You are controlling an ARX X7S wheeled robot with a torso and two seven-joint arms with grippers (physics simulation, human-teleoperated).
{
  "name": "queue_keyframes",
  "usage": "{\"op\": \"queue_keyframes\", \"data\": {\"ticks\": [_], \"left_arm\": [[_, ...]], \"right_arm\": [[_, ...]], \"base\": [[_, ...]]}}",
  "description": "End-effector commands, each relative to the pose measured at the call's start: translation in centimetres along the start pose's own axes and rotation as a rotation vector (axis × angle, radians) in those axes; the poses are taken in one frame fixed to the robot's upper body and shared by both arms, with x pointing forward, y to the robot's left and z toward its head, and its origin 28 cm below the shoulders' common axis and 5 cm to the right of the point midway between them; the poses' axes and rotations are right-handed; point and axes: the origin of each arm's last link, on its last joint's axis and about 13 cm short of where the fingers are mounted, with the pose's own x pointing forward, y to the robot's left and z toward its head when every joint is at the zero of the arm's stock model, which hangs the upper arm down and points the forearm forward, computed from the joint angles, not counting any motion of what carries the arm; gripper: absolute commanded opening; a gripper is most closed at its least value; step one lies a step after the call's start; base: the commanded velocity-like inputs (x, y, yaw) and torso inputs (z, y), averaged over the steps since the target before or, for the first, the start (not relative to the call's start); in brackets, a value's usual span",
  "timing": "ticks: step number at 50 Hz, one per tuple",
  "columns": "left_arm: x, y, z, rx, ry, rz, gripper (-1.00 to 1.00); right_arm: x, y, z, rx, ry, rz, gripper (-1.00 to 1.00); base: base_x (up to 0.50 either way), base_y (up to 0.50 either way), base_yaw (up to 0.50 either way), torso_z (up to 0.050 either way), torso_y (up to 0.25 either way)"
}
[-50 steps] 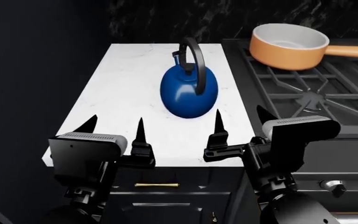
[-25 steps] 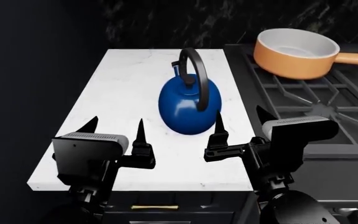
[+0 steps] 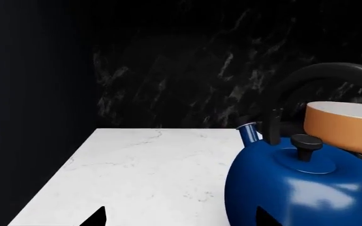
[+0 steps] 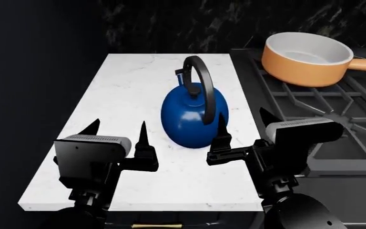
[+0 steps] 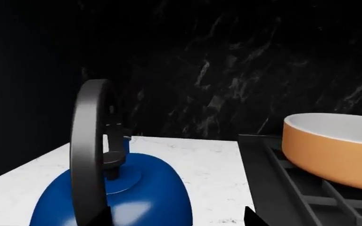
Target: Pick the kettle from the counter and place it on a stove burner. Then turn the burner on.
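The deep-blue kettle (image 4: 192, 114) with its tall black arched handle stands upright on the white marble counter (image 4: 122, 90), near its right side. My left gripper (image 4: 118, 125) is open and empty, over the counter to the kettle's left. My right gripper (image 4: 241, 117) is open and empty, its left fingertip just in front of the kettle's right flank. The kettle also shows in the left wrist view (image 3: 300, 193) and the right wrist view (image 5: 127, 193), close ahead of each open gripper (image 3: 181, 220) (image 5: 176, 219). The stove's dark grate (image 4: 332, 102) lies right of the counter, with the near burner partly hidden behind my right gripper.
An orange saucepan (image 4: 307, 59) with a white inside sits on the far grate, handle pointing right; it also shows in the wrist views (image 3: 344, 127) (image 5: 332, 148). A black veined wall backs the counter. A dark wall borders the counter's left edge.
The head view has shifted so the counter and kettle sit lower and closer to both grippers. The cabinet front has dropped almost out of view. Both grippers stay open.
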Motion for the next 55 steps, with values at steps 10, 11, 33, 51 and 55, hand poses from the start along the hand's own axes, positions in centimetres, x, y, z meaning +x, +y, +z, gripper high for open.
{"op": "queue_keyframes", "data": {"ticks": [10,11,33,51,55], "left_arm": [[0.0,0.0,-0.4,-0.001,0.008,0.002,1.00],[0.0,0.0,-0.4,-0.002,0.008,0.002,1.00],[-0.2,0.1,-0.7,-0.010,0.013,0.006,1.00],[-0.2,0.1,-0.9,-0.015,0.017,0.011,1.00],[-0.1,0.2,-1.3,-0.014,0.025,0.012,1.00]], "right_arm": [[0.7,0.1,3.1,-0.011,0.000,0.135,1.00],[0.8,0.1,3.3,-0.016,0.009,0.145,1.00],[4.5,-0.8,5.9,-0.066,0.149,0.235,1.00],[8.3,-0.8,6.5,-0.104,0.202,0.316,1.00],[9.6,-0.1,6.1,-0.072,0.205,0.391,1.00]], "base": [[0.00,0.00,0.00,0.000,0.000],[0.00,0.00,0.00,0.000,0.000],[0.00,0.00,0.00,0.000,0.000],[0.00,0.00,0.00,0.000,0.000],[0.00,0.00,0.00,0.000,0.000]]}}
